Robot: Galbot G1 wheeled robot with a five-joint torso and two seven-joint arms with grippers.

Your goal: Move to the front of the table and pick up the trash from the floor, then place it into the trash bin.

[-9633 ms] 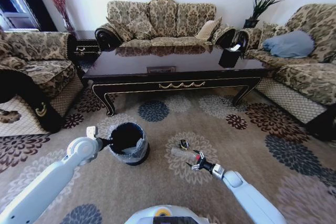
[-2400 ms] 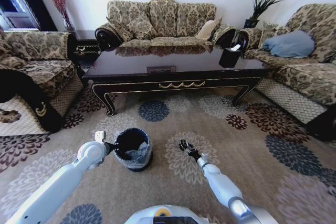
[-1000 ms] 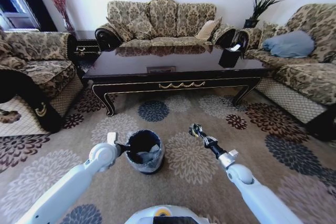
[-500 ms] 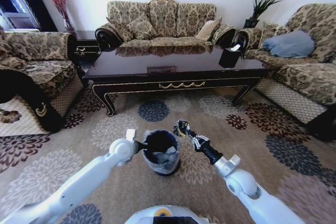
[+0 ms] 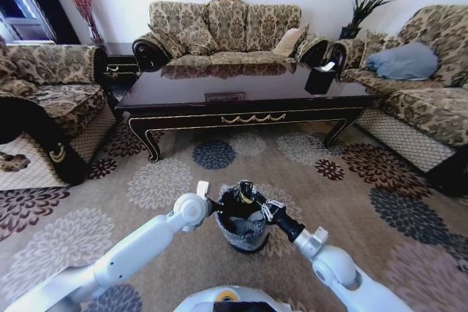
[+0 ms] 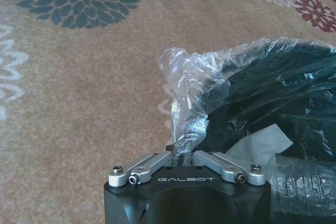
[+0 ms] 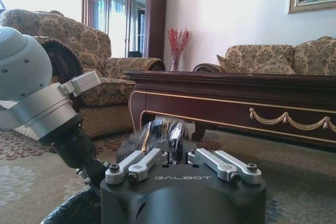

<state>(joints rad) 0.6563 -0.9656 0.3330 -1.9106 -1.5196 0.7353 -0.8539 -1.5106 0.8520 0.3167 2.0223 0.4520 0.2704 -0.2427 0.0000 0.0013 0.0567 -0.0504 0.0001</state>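
- One small dark, shiny piece of trash (image 5: pixel 246 193) sits clamped in the right pincer (image 5: pixel 248 196), directly above the mouth of the trash bin (image 5: pixel 245 230).
- Inside the bin, the left wrist view shows a white tissue (image 6: pixel 260 142) and a clear bottle (image 6: pixel 307 192) already lying there.
- Left pincer (image 6: pixel 181 155) is closed on the bin's plastic liner (image 6: pixel 191 90) at the rim, holding the bin close to the robot.
- Bin stands on the floor (image 5: pixel 168 253), well in front of the worktop (image 5: pixel 241 85).
- Step in hand, as I judge it: dropping this piece into the bin.
- Next move calls for parting the right pincer while it hangs over the opening, with the left grip steady on the liner.
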